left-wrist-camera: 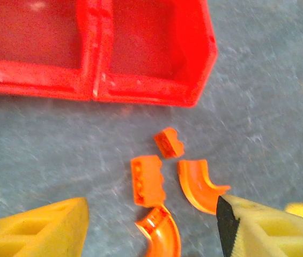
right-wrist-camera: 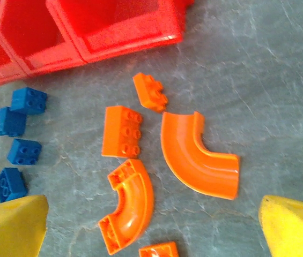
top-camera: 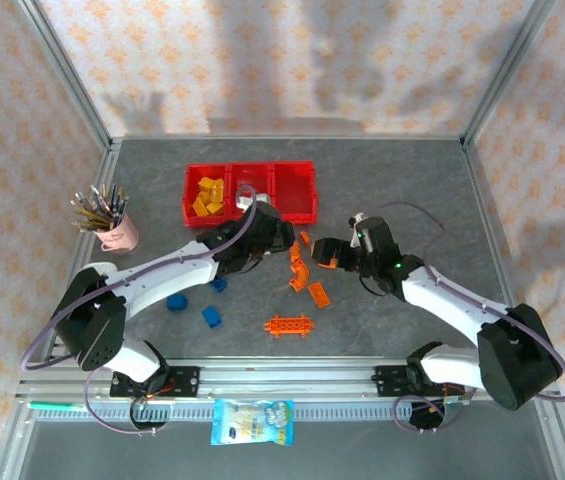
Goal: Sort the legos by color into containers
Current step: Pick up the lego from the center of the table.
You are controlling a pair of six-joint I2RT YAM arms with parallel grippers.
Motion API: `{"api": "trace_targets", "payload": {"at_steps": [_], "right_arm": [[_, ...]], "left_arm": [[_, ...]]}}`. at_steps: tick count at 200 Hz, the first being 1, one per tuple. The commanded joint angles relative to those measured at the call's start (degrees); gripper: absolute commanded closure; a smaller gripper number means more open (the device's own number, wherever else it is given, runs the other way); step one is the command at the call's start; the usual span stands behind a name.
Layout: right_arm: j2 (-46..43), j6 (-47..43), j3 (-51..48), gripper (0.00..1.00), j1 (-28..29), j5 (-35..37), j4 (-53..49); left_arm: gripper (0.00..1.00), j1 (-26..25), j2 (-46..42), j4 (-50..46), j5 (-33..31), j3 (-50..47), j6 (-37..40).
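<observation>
Three red bins (top-camera: 252,166) stand joined in a row toward the far middle of the grey table (top-camera: 412,190). The left bin holds a heap of yellow bricks (top-camera: 208,195). On the near side of the right bin, a cluster of orange pieces (top-camera: 302,262) lies loose on the table between the two arms.

The left claw (left-wrist-camera: 151,214) hangs over this cluster with its yellow fingers (left-wrist-camera: 38,230) partly open and nothing gripped. Below it lie a small orange brick (left-wrist-camera: 168,142), a larger orange block (left-wrist-camera: 147,180) and two curved orange pieces (left-wrist-camera: 199,184). The nearer curve lies between the fingertips.

The right claw (right-wrist-camera: 154,225) is spread wide and empty, hovering over the same cluster from the right. Its view shows a broad orange curve (right-wrist-camera: 197,155), a narrower studded curve (right-wrist-camera: 127,211) and another orange brick at the near edge.

Five blue blocks (right-wrist-camera: 23,151) lie to the left of the orange pieces, all on the table.

Nearer the arms, an orange ladder-like plate (top-camera: 289,325) lies flat and alone. A pink pencil cup (top-camera: 119,232) stands at the left. A snack packet (top-camera: 252,420) lies at the near edge.
</observation>
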Motion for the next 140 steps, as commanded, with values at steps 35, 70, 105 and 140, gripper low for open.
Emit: {"api": "trace_targets", "payload": {"at_steps": [35, 70, 105, 140], "right_arm": [[-0.92, 1.39, -4.32, 0.0, -2.51, 2.2, 1.74], [-0.39, 1.97, -6.11, 0.0, -7.8, -1.79, 3.61], [-0.56, 0.6, -6.16, 0.0, -8.97, -2.28, 3.3], [-0.05, 0.52, -6.3, 0.0, -9.2, -2.83, 3.75]], "left_arm": [[0.32, -5.6, 8.64, 5.14, 0.98, 2.46, -5.88], [0.31, -6.1, 15.76, 4.01, 0.79, 6.38, -5.09], [0.33, -6.04, 19.06, 1.82, -4.85, 8.13, -4.64], [0.36, -5.69, 21.87, -0.72, -8.88, 10.24, -4.48]]}}
